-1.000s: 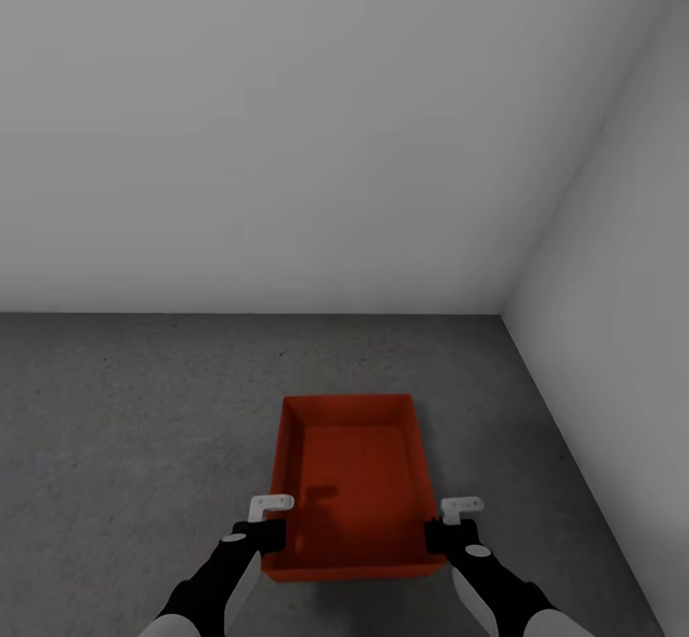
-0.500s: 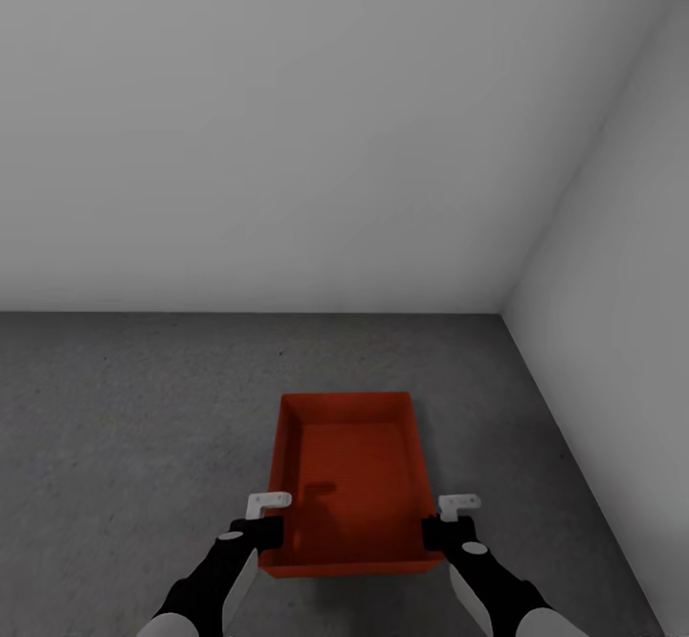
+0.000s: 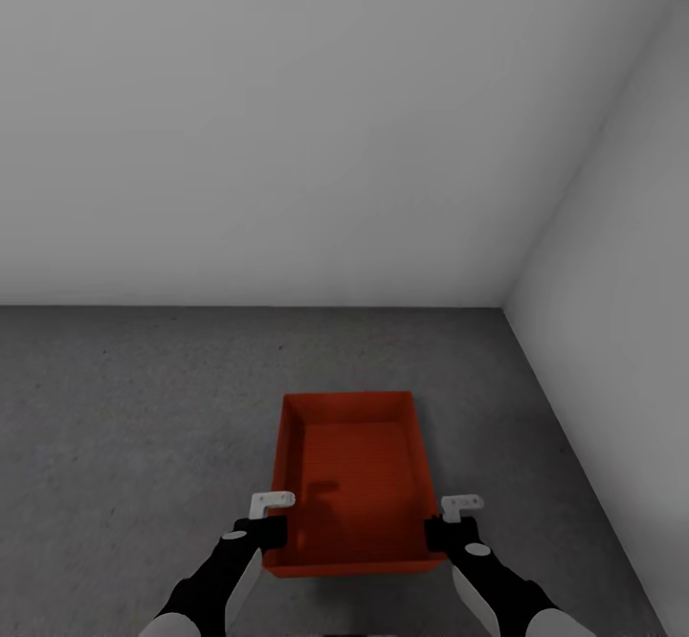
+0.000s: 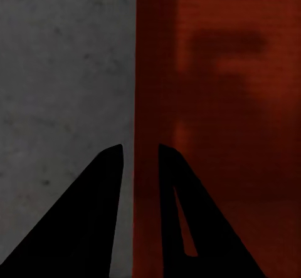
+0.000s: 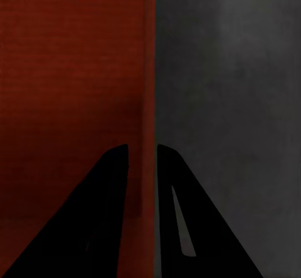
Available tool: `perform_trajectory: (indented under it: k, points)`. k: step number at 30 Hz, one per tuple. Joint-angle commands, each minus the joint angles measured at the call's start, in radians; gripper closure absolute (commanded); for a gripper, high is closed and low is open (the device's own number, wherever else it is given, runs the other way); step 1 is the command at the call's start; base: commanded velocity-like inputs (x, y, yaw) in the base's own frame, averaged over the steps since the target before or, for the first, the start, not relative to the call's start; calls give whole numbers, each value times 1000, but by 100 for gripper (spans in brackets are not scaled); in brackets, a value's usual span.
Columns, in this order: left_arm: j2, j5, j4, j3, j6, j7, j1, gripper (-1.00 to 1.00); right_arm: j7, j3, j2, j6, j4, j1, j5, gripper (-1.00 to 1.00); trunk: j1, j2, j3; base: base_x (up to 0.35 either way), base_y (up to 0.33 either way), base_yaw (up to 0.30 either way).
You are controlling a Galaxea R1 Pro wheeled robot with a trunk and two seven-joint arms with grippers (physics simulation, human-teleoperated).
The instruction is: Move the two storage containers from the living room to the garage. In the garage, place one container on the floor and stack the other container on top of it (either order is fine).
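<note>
Grey concrete floor [image 3: 115,446], white-walled corner — left hand [image 3: 272,518], right hand [image 3: 450,520] each pinching storage container [image 3: 349,465] walls.

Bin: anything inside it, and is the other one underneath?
The bin holds nothing; its ribbed bottom shows bare, with only a shadow on it. Both grippers, left and right, pinch its side walls. The bin itself hides whatever lies beneath; grey floor surrounds it.

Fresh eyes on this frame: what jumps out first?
The orange-red storage container, bright against the dark grey floor, sits low in the head view near a corner of plain white walls. Next, the two black arms: the left end effector and right end effector each straddle one of its thin side walls.
</note>
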Motion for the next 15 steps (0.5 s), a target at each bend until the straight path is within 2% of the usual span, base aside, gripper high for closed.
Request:
perform_trajectory:
  k: [1, 15]
  points:
    - [1, -2, -6, 0, 6, 12, -1, 100, -17, 21, -7, 0, 24, 0, -20, 100, 0, 0, -2, 0, 0, 0]
    - [1, -2, -8, 0, 6, 11, -1, 100, -17, 21, -7, 6, 24, 0, -20, 100, 0, 0, -24, 0, 0, 0]
